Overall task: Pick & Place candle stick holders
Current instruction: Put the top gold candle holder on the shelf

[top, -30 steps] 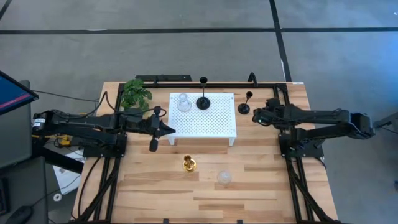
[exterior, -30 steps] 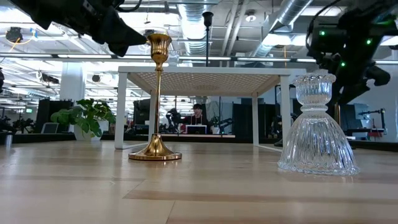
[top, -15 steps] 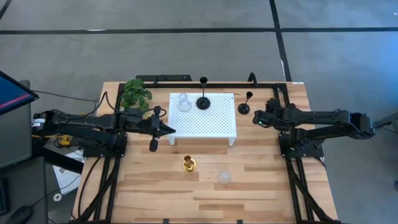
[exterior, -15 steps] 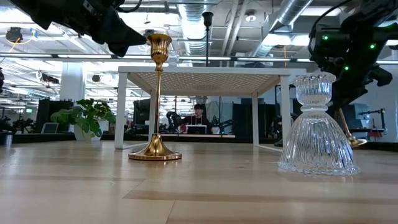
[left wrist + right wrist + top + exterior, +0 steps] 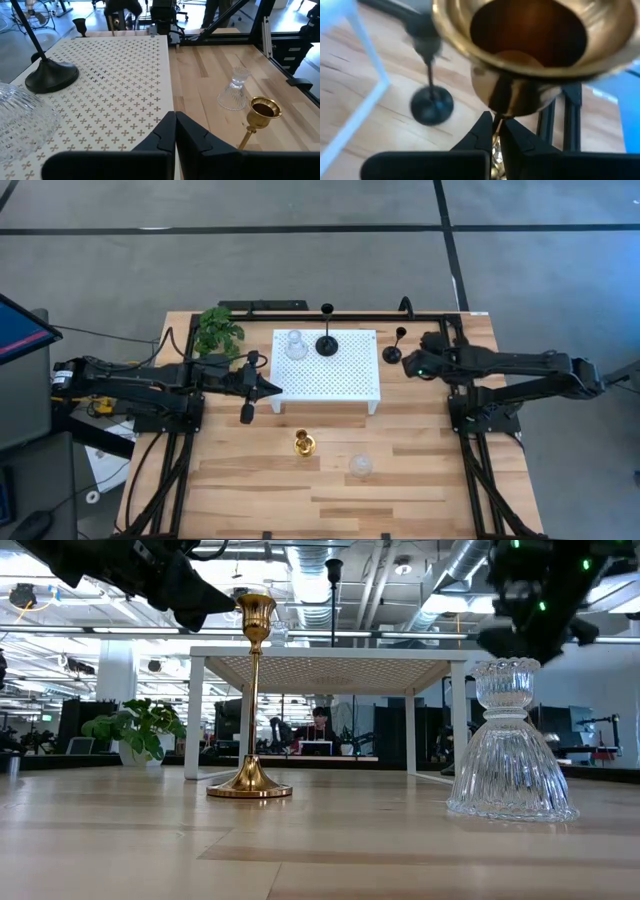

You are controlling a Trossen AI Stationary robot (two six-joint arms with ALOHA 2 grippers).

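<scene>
Right gripper [image 5: 496, 131] clamps a gold holder [image 5: 530, 45] beside a black holder [image 5: 431, 100] and the white platform [image 5: 330, 370].

The shiny gold candle holder [image 5: 530, 55] in the right gripper [image 5: 495, 131] looks blurry, its top cut off by the edge.

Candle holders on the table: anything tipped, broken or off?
Nothing stands out. The gold holder and clear glass holder stand upright on the table, a glass one and black one upright on the white platform. The right gripper is clamped on another gold holder.
</scene>
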